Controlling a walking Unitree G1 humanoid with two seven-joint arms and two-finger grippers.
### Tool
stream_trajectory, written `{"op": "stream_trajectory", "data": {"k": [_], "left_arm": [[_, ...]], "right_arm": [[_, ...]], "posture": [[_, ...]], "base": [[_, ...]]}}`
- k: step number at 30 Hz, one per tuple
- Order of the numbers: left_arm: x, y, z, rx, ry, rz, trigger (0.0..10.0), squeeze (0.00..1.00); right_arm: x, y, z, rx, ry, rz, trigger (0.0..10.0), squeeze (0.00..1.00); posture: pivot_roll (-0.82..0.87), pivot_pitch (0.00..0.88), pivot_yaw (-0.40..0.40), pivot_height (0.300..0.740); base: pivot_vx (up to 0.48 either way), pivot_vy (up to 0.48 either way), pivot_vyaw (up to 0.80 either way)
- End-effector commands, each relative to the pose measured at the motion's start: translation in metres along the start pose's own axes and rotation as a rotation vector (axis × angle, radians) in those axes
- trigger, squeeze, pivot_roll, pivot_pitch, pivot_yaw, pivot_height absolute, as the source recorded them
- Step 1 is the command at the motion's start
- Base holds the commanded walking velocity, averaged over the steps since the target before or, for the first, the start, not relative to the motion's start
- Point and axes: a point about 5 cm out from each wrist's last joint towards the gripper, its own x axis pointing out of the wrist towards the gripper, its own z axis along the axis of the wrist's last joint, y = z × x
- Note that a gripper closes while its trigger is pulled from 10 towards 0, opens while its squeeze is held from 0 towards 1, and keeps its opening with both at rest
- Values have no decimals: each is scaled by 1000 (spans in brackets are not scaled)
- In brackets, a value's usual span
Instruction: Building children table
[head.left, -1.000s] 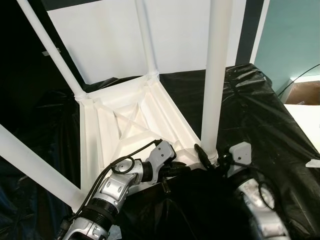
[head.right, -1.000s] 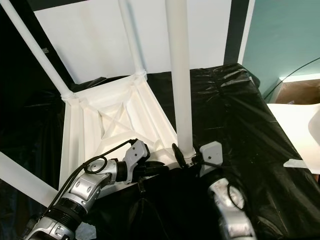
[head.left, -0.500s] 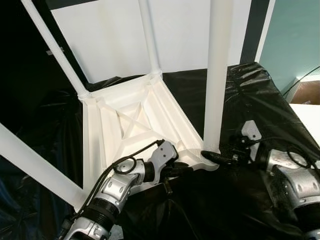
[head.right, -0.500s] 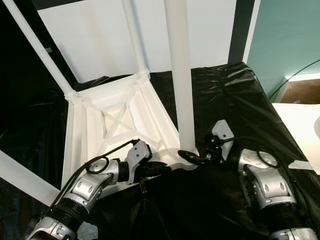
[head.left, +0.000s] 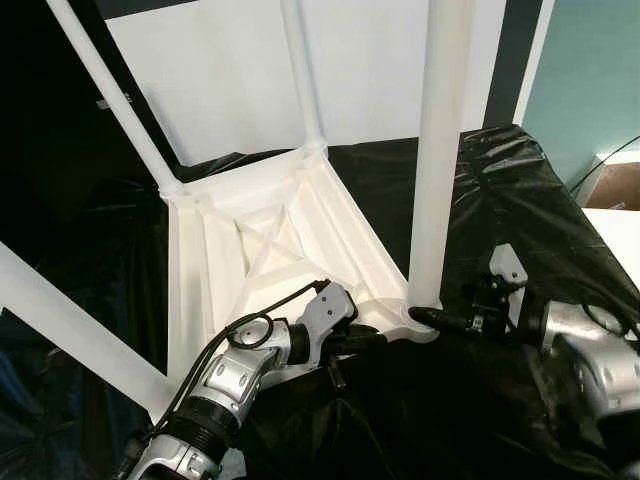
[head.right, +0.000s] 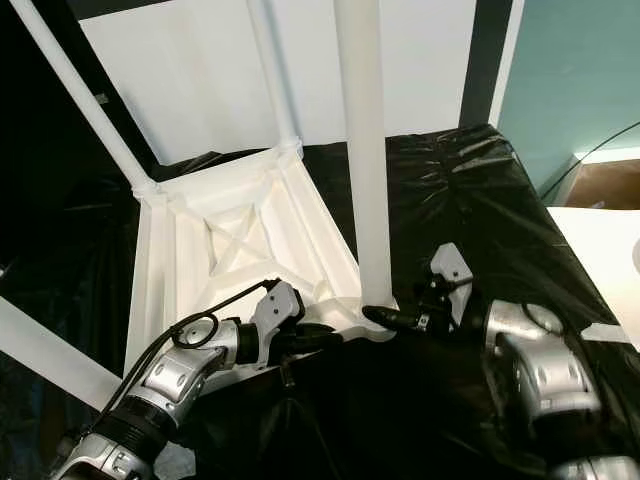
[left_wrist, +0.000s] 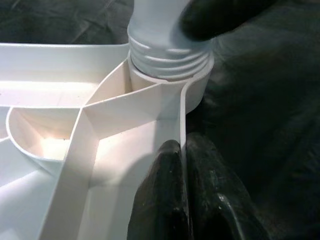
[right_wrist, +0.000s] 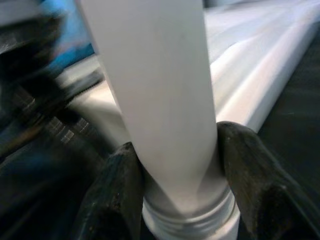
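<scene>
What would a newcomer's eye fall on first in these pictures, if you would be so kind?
First, the white table top lying upside down on black sheeting, its legs pointing up. Next, the nearest leg rising from the near right corner socket, with the right gripper clamped around its base just above the screw thread. The left gripper pinches the table's near rim beside that corner.

- Looks like a room in a home, kinda set up as a workspace
- teal painted wall (head.left: 590, 70)
- black plastic sheeting (head.left: 520, 190) spread under everything
- white panel (head.left: 230, 80) leaning behind
</scene>
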Motion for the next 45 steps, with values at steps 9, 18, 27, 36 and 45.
{"op": "stream_trajectory", "data": {"k": [9, 18, 27, 36, 45], "left_arm": [[6, -17, -34, -149, 54, -95, 10000, 0], [6, -16, -34, -144, 59, -101, 10000, 0], [7, -16, -34, -148, 55, -97, 10000, 0], [7, -14, -34, -148, 51, -84, 10000, 0], [5, -14, -36, -156, 49, -74, 10000, 0]], "right_arm": [[-8, 24, -13, -60, -91, -631, 0, 0], [5, 27, -14, -41, -64, -594, 10000, 71], [17, 8, 0, -79, -48, -302, 10000, 0], [9, -2, -1, -128, 113, 134, 4196, 0], [4, -22, 5, -111, 156, 206, 0, 0]], "posture": [[-87, 0, 95, 740], [-89, 0, 102, 740], [-89, 0, 100, 740], [-81, 0, 89, 740], [-67, 0, 84, 740]], "base": [[0, 0, 0], [0, 0, 0], [0, 0, 0], [0, 0, 0], [0, 0, 0]]}}
